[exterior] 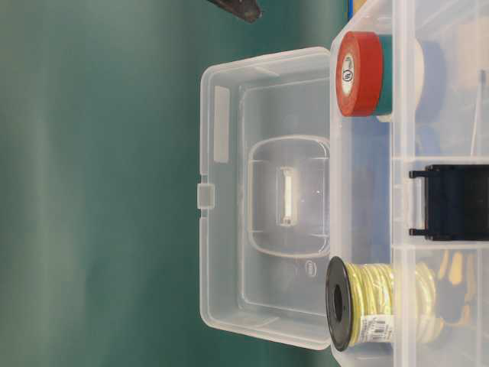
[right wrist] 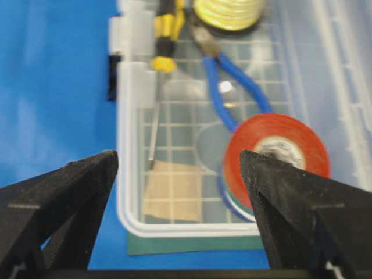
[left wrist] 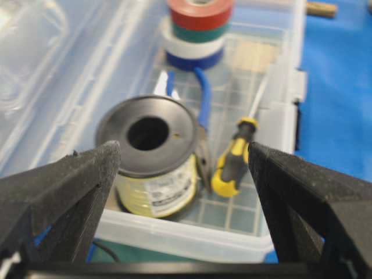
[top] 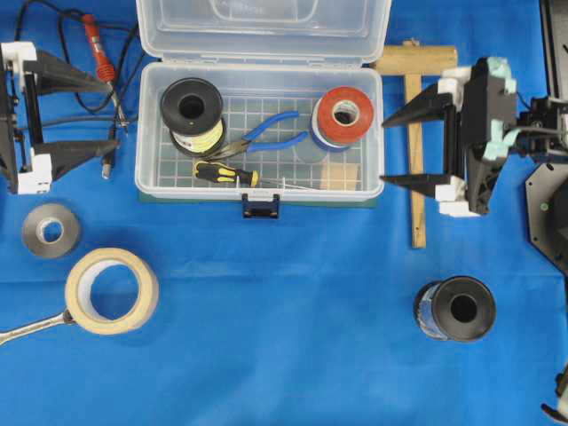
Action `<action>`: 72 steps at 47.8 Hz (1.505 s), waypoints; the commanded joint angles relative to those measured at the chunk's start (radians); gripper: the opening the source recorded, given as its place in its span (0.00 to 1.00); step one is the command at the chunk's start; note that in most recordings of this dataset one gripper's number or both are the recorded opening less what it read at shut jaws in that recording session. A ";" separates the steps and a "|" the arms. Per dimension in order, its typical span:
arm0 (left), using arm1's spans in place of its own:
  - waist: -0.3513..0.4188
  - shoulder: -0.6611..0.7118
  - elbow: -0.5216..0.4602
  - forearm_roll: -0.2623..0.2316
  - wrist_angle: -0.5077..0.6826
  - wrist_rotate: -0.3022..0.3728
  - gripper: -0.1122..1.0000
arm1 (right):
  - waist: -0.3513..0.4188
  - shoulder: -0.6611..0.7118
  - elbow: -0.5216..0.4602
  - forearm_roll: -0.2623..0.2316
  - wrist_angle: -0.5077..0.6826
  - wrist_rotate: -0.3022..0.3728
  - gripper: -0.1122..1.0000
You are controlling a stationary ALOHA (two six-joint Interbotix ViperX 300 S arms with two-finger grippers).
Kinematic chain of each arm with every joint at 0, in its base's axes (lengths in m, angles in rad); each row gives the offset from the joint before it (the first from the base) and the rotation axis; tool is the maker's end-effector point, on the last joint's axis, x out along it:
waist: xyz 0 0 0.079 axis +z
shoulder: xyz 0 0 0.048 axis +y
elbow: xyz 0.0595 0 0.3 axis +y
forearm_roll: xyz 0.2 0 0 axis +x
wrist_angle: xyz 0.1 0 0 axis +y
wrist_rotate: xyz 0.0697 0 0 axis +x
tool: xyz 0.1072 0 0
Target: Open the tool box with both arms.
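The tool box point(top: 146, 133) stands at the back middle of the blue table with its clear lid point(top: 263, 31) swung fully back and its dark blue latch point(top: 261, 208) hanging at the front. Inside lie a yellow wire spool point(top: 192, 111), blue pliers point(top: 266, 133), a screwdriver point(top: 226, 173) and stacked tape rolls point(top: 344, 114). My left gripper point(top: 114, 115) is open and empty just left of the box, facing its side wall point(left wrist: 186, 235). My right gripper point(top: 383, 151) is open and empty at the box's right end, facing its rim point(right wrist: 125, 192). The table-level view shows the opened lid point(exterior: 229, 191).
A wooden mallet point(top: 414, 133) lies behind the right gripper. A black spool point(top: 455, 308) stands at front right. A grey tape roll point(top: 51, 231), a masking tape roll point(top: 111, 290) and a wrench point(top: 27, 328) lie at front left. A soldering iron point(top: 96, 44) with cables lies at back left.
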 commanded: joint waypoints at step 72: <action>-0.087 -0.396 0.178 -0.002 0.155 -0.005 0.87 | 0.002 -0.360 0.295 0.044 -0.029 0.002 0.85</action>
